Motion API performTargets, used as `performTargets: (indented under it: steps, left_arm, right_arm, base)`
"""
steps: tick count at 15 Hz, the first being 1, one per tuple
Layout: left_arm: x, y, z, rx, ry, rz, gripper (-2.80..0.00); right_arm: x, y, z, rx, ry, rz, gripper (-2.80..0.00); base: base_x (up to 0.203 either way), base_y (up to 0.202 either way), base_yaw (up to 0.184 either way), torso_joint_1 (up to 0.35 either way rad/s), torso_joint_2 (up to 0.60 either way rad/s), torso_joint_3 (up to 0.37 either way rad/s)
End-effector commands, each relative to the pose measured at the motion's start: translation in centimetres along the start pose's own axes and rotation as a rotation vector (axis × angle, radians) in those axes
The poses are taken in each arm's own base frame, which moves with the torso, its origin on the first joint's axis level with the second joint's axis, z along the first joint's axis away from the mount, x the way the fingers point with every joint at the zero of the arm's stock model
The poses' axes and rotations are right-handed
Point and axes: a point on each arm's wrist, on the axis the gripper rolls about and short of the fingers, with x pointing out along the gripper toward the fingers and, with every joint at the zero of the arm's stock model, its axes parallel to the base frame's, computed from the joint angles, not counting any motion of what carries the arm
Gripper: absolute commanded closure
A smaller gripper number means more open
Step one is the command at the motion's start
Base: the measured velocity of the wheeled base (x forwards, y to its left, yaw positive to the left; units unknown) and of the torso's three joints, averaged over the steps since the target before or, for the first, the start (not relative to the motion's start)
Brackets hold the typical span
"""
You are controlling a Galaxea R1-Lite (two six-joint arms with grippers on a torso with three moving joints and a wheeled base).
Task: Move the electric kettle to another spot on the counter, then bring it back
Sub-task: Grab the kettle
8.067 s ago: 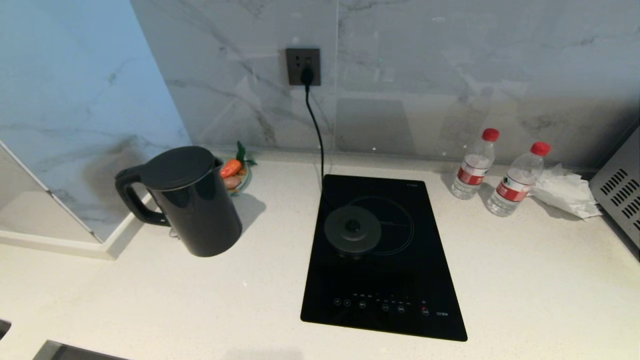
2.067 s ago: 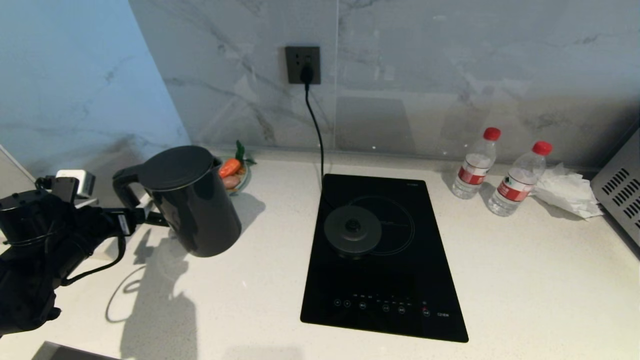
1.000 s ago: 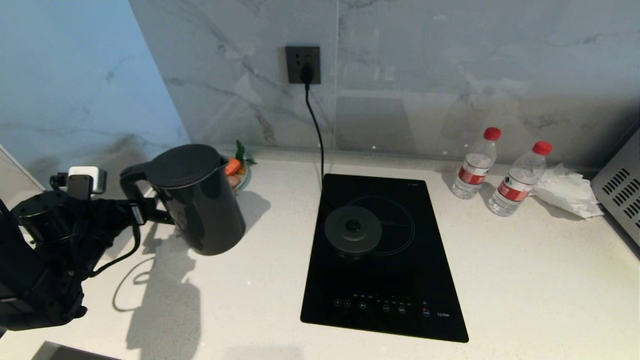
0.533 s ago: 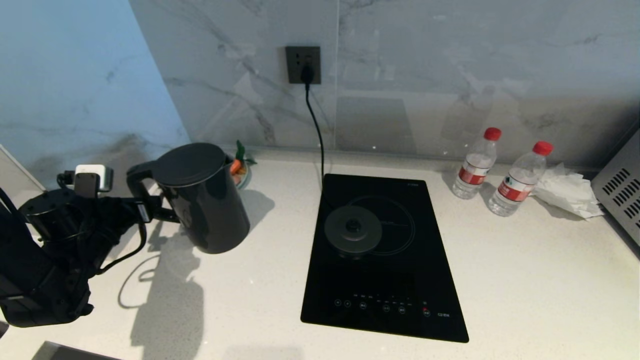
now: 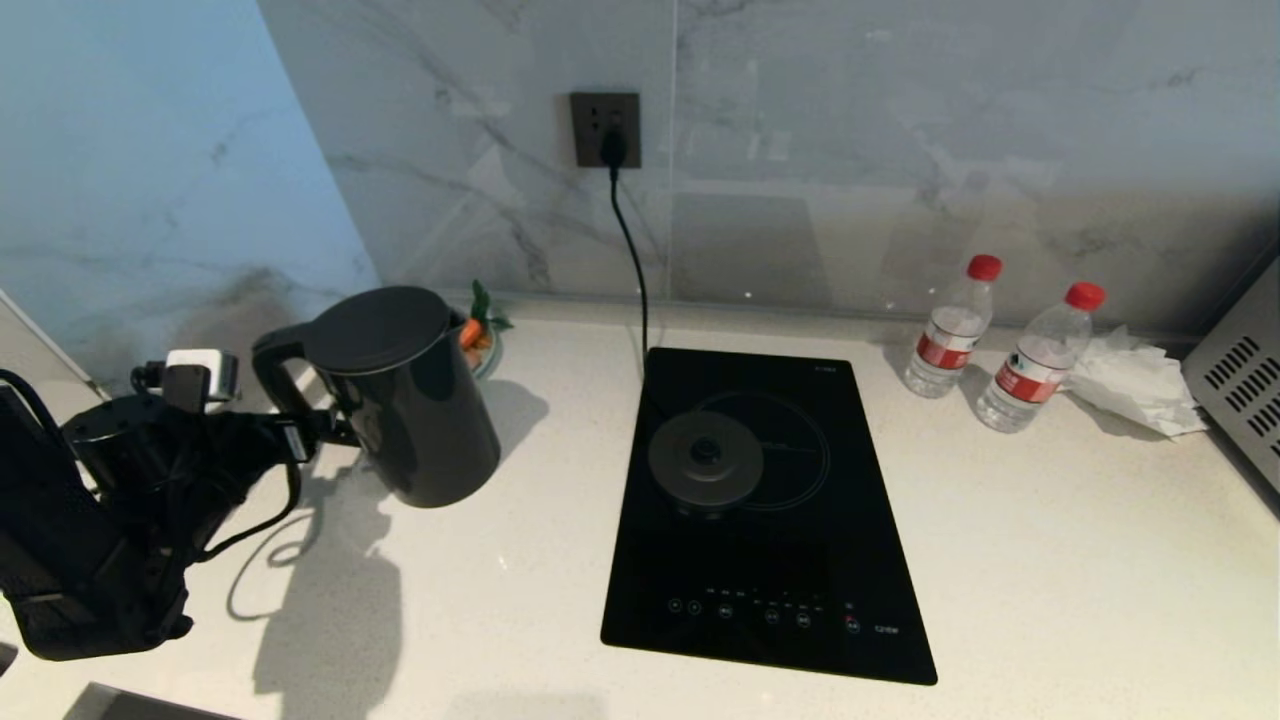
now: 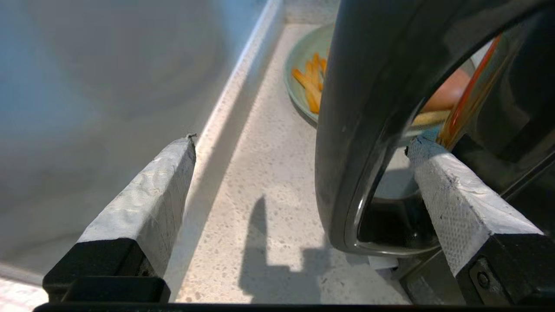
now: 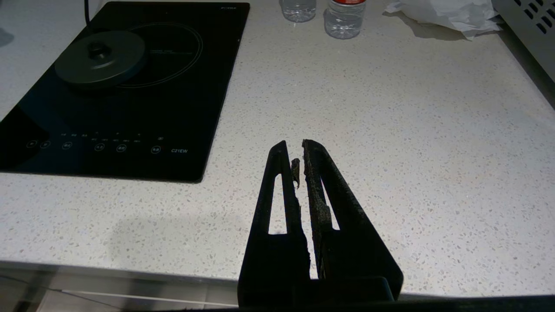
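Observation:
The electric kettle (image 5: 415, 400), tall and glossy black, stands on the white speckled counter (image 5: 1050, 560) at the far left, its loop handle (image 5: 275, 375) facing my left arm. My left gripper (image 5: 312, 436) is open and straddles that handle. In the left wrist view the handle (image 6: 355, 130) runs between the taped fingers (image 6: 147, 195), nearer the one that reaches inside the loop; the left gripper (image 6: 303, 141) does not clamp it. My right gripper (image 7: 292, 145) is shut and empty above the counter's front edge (image 7: 130, 260), out of the head view.
The round power base (image 5: 705, 462) with its cord lies on the black cooktop (image 5: 770, 560). A bowl of vegetables (image 5: 482, 345) sits just behind the kettle. Two water bottles (image 5: 948, 330), crumpled tissue (image 5: 1130, 385) and a grey appliance (image 5: 1240, 380) are at the right.
My left arm has reached further right, bringing its open fingers around the handle. The kettle shifted slightly to the right earlier.

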Motion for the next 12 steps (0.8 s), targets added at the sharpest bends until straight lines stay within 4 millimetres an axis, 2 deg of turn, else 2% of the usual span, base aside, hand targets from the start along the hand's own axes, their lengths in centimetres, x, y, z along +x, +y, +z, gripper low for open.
performTargets:
  steps: [1, 12]
  left_arm:
    - [0.4, 0.6, -0.9, -0.004, 0.014, 0.003, -2.8]
    - [1.0, 0.6, 0.6, -0.071, -0.052, -0.045, -2.8]
  right_arm:
    - [0.0, 0.0, 0.0, 0.0, 0.0, -0.001, 0.0]
    - [0.0, 0.0, 0.0, 0.0, -0.001, 0.0, 0.0]
  base:
    - [0.0, 0.0, 0.0, 0.0, 0.0, 0.0]
    - [0.0, 0.0, 0.0, 0.0, 0.0, 0.0]
